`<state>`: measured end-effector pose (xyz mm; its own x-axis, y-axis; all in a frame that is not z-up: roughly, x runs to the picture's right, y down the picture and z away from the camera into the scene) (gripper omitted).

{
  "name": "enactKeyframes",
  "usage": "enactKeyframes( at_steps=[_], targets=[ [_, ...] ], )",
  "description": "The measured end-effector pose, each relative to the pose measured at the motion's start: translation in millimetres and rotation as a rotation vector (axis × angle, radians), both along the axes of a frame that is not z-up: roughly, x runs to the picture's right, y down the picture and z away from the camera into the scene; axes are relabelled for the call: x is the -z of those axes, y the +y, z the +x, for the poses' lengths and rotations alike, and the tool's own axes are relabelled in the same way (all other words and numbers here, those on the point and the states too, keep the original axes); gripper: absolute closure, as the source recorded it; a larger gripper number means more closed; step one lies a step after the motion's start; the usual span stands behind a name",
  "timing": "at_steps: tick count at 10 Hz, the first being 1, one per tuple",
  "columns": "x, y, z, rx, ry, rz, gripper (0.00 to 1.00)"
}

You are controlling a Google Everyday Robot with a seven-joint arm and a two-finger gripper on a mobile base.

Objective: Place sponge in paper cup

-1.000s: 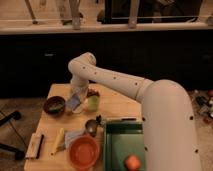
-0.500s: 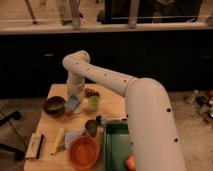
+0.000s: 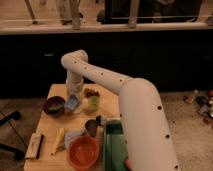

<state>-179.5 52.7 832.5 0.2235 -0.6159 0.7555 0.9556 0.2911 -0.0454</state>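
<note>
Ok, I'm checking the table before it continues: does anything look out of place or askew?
Only the small light blue-grey sponge: it is tilted at the end effector, beside the pale yellow-green paper cup, not in it. The dark metallic cup may lie on its side; I cannot tell.

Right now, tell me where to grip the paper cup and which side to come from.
Probably from above, pinching the paper cup across its rim: it stands upright and straight-sided, with the sponge and a brown item close beside it. The gripper hangs next to it, by the sponge.
</note>
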Motion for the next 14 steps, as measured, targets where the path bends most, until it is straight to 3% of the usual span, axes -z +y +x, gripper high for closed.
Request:
enactKeyframes(
  at_steps=[1,3,9,10,14],
  targets=[
    [-1.5,0.6,0.3,0.000,-0.001,-0.004,0.98],
    [-4.1,2.1,0.0,0.004,0.002,-0.014,0.87],
    [-5.4,1.7,-0.2,0.004,0.006,-0.026,0.26],
    [-4.1,1.4,-0.5,0.006,0.005,-0.025,0.21],
    [2.0,-0.7,-0.8,0.003,-0.001,-0.023,0.20]
  ],
)
